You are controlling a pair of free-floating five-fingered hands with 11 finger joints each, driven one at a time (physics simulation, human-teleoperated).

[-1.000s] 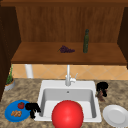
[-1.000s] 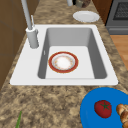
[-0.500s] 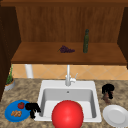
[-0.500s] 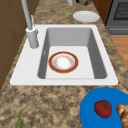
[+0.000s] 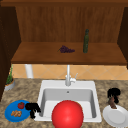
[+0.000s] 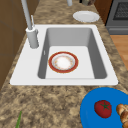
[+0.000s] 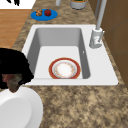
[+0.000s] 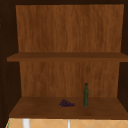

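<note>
My right hand (image 5: 113, 94) has its fingers curled round a small brownish item (image 5: 112, 102), which I can't identify, held just over the far edge of the white plate (image 5: 117, 117), presumably so it hangs clear above the dish. My left hand (image 5: 32, 108) hovers with fingers curled downward, holding nothing, at the rim of the blue plate (image 5: 10, 113) bearing a tomato (image 5: 21, 105). Between them lies the white sink (image 5: 47, 86) with a red-rimmed white plate (image 6: 63, 62) in its basin, set in a speckled stone counter (image 6: 50, 105) under wooden shelves (image 8: 67, 110) carrying grapes (image 8: 66, 103) and a bottle (image 8: 86, 95).
</note>
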